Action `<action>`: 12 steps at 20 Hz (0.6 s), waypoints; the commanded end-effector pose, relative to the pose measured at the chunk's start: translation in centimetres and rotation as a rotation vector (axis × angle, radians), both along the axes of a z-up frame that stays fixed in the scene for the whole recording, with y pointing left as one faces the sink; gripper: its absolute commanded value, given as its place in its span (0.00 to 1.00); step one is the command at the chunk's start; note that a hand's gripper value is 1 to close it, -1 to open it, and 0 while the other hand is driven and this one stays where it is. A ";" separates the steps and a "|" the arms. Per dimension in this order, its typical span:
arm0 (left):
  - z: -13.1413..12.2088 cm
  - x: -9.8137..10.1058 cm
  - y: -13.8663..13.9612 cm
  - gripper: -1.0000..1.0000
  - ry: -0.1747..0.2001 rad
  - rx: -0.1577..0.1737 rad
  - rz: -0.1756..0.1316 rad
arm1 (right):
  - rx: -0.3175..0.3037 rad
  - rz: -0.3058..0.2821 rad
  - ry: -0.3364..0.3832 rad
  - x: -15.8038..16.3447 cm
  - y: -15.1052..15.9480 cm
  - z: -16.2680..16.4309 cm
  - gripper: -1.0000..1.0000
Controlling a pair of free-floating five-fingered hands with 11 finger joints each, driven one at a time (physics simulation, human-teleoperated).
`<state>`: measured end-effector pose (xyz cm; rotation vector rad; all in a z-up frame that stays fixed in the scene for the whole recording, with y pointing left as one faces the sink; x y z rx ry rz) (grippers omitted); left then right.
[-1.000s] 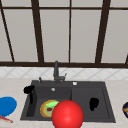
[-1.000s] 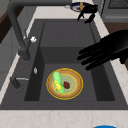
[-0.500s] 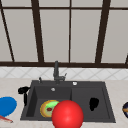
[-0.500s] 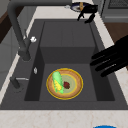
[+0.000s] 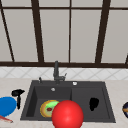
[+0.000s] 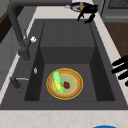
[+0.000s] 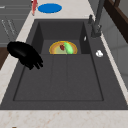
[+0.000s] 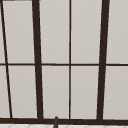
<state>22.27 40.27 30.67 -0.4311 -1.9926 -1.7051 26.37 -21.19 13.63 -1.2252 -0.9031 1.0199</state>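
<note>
Window [image 8: 53,37] over dark sink [image 5: 81,106] | yellow-rimmed plate [image 6: 75,91] with corn cob [image 6: 57,82] lies in basin | a hand [image 7: 23,53] at front rim, fingers loose, empty | left hand [image 5: 17,94], right hand [image 5: 93,103]: fingers can't be told | plate likely stiff, slick, breakable: grip its rim; cob may roll.

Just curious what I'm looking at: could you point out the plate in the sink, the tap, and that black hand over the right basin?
plate [image 6: 75,86], left side view, bare inner face.
tap [image 5: 56,71], front view, upright post.
right hand [image 5: 93,103], front view, palm.
</note>
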 end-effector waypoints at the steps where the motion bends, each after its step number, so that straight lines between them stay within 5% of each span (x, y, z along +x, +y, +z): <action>1: 0.9 -2.3 0.9 0.00 0.062 0.082 0.000 | 0.000 0.000 0.000 0.0 0.0 0.0 0.50; 12: 3.0 -9.1 3.0 0.00 0.089 0.128 -0.002 | 0.000 0.000 0.000 0.0 0.0 0.0 0.50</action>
